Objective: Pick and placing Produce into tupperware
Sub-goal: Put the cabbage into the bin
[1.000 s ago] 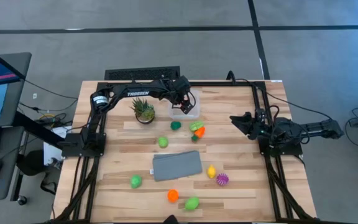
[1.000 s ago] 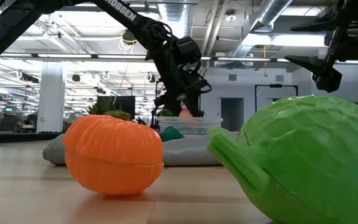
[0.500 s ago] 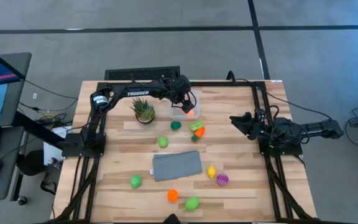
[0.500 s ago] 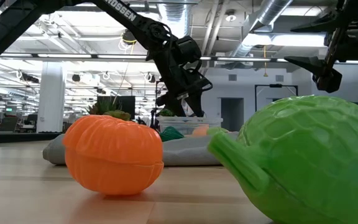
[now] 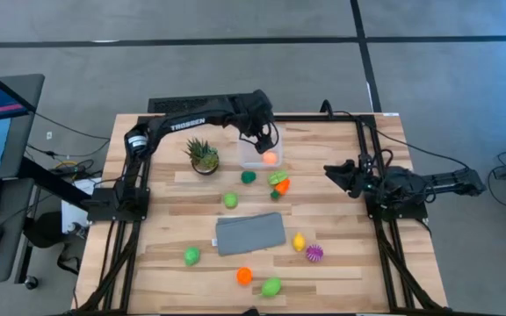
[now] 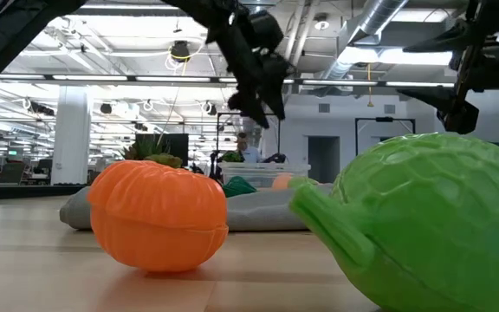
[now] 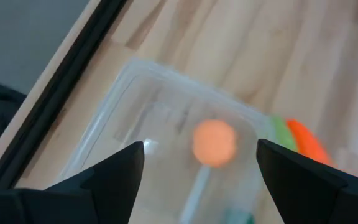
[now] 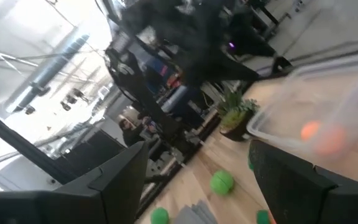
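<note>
You have a clear tub (image 5: 262, 154) with rounded corners standing upright near the far edge of the desk, with one small orange ball (image 5: 270, 159) lying inside it. Just beside its near side lie a dark green piece (image 5: 249, 176) and an orange-and-green pair (image 5: 278, 182). The remaining green, yellow, orange and spiky purple (image 5: 314, 253) pieces lie scattered farther toward you.

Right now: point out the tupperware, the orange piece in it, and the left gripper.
tupperware (image 5: 255, 162): high view, near rim.
orange piece (image 7: 214, 142): left wrist view, centre of ball.
left gripper (image 7: 199, 163): left wrist view, gap between open fingers.

Orange fruit (image 6: 158, 217) nr green one (image 6: 423, 225) (foreground)
</note>
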You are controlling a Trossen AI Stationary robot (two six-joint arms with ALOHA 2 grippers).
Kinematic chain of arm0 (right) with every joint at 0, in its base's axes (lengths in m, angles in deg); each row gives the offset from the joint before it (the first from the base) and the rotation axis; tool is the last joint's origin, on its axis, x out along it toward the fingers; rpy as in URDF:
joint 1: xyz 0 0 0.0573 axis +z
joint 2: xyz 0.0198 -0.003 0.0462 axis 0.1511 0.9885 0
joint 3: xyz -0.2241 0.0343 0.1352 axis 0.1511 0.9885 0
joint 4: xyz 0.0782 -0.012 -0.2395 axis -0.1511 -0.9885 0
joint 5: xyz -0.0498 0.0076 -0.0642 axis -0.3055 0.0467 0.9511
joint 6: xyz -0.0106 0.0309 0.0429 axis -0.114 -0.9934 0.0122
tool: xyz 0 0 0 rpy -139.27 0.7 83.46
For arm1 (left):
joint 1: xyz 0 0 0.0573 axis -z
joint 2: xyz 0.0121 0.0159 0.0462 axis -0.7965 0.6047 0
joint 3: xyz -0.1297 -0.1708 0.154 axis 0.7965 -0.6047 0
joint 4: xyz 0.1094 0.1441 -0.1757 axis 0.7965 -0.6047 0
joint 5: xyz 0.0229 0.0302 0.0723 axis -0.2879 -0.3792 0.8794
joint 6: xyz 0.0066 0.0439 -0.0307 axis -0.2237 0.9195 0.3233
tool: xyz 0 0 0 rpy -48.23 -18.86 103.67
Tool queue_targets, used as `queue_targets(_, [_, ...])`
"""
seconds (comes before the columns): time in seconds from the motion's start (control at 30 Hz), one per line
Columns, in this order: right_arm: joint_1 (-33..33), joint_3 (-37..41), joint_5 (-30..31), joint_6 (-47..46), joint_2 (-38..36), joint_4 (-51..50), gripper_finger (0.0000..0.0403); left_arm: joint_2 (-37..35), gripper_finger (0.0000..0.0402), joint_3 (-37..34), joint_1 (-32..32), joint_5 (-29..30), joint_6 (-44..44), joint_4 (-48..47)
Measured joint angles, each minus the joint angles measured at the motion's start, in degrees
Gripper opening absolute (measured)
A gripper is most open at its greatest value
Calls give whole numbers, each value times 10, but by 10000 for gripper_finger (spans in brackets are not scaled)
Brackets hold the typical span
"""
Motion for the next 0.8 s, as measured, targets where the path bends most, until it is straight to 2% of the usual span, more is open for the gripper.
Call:
queue_targets(0.27, [0,0,-13,-26,0,-26,306,0,302,78,46,-25,32,-229])
queue_targets(0.43, [0,0,-13,-20,0,-26,306,0,301,91,87,3,43,-350])
queue_targets(0.53, [0,0,-13,-15,0,-26,306,0,301,90,109,39,43,-371])
queue_targets(0.8, [0,0,-14,-10,0,-26,306,0,301,90,161,88,2,-376])
